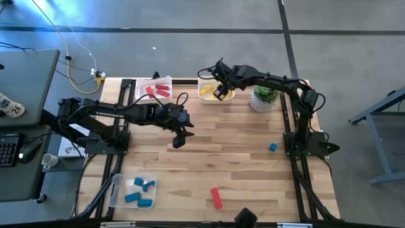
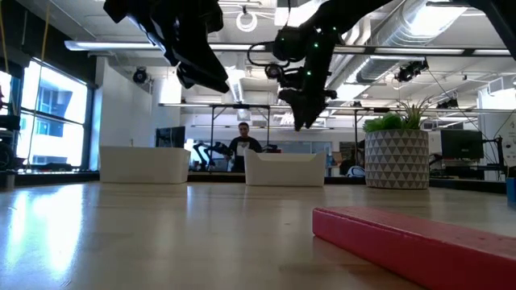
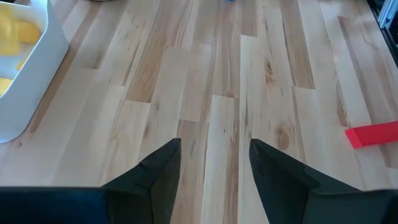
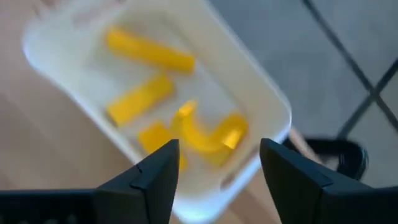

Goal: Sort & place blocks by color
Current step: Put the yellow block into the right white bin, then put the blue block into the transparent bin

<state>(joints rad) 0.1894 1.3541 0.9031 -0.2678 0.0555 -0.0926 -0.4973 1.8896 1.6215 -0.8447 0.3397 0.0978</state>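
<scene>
Yellow blocks (image 4: 149,93): bars and one arch, lying loose in a white bin (image 1: 215,96) at the far edge of the worktop (image 1: 240,158), near its middle. Red blocks (image 1: 159,90): several in a second white bin (image 1: 140,85) just left of the yellow one, also at the far edge. Blue blocks (image 1: 140,192): a handful in a clear bin (image 1: 118,190) at the near left corner. One red bar (image 1: 216,197) loose on the wood near the front edge, right of centre; looms large and close in the low view. One small blue block (image 1: 273,147) loose toward the right side, near the base of the right arm.

Right gripper (image 4: 217,171): hovering directly above the yellow bin, fingers (image 4: 292,180) spread apart, nothing between them, yellow pieces visible below through the gap.

Left gripper (image 3: 213,171): raised over bare wood left of centre, well apart from every bin, fingers (image 3: 155,180) parted wide, holding nothing; red bar visible off to one side in its wrist view.

Green potted plant (image 1: 263,97) in a patterned white pot, just right of the yellow bin. Person (image 2: 243,143) seated in the room beyond the worktop, seen in the low view between the two white bins.
</scene>
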